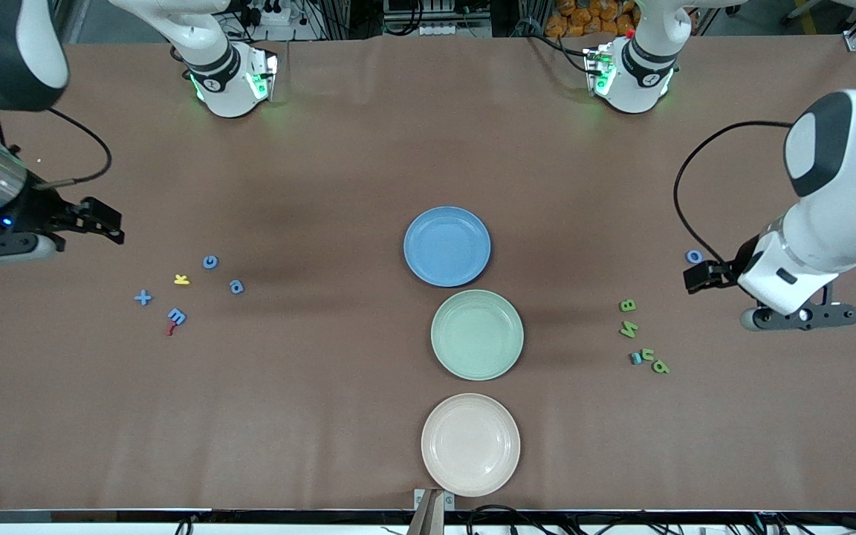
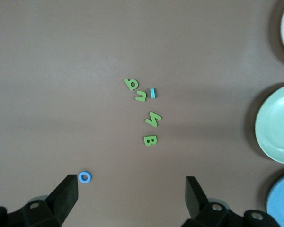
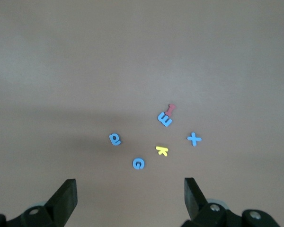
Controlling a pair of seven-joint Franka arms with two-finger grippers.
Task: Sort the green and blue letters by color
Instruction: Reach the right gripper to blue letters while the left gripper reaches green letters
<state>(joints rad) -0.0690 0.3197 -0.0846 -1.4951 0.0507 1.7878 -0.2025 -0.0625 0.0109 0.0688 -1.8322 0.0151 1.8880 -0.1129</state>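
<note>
table (image 1: 324, 416): matt brown, smooth | plates (image 1: 477, 334): smooth, faint sheen | letters (image 1: 628, 305): matt, foam-like

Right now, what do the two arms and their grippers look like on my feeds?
Both arms are glossy white with black joint bands; green lights glow at their bases. Black cables loop to each wrist. The left gripper and right gripper have black, wedge-shaped fingers on black bodies; the right wrist shows a metallic collar and a small blue light.
</note>
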